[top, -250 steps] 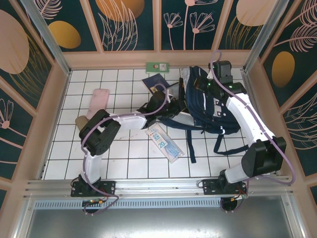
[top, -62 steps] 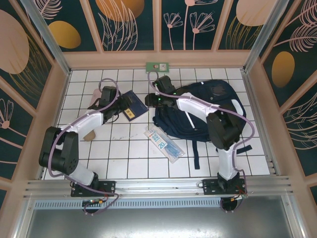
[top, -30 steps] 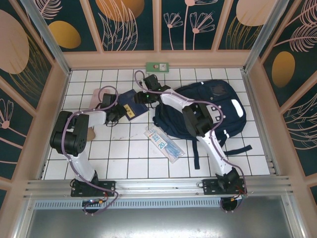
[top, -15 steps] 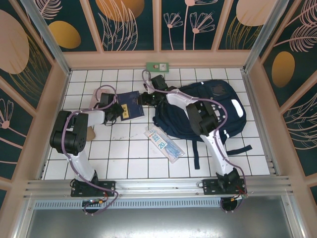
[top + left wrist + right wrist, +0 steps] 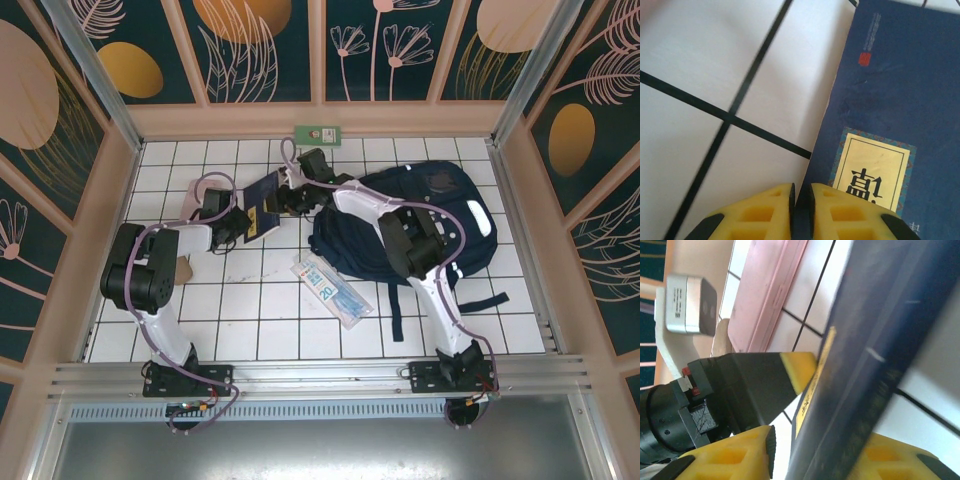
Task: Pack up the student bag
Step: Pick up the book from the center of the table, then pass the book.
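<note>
Left hand (image 5: 801, 192): I see it narrow, fingers almost together at the book's (image 5: 262, 210) left edge; whether it pinches the cover I cannot tell.
Right hand (image 5: 820, 450): open around the book's right edge, book tilted.
Backpack (image 5: 430, 215): flat on the bench (image 5: 250, 320), right of the book.

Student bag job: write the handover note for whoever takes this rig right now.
Left gripper: shut, its tip at one edge of the blue book.
Right gripper: jaws astride the book's opposite edge, not yet gripping it. The book is tilted up off the tiles.
Student bag: lying on the right of the table, just beside the book. I cannot tell whether it is unzipped.
Done: nothing visibly packed. The book, pink case and clear packet are all outside the bag.
Left: get the book into the bag, then probably the case and packet.
</note>
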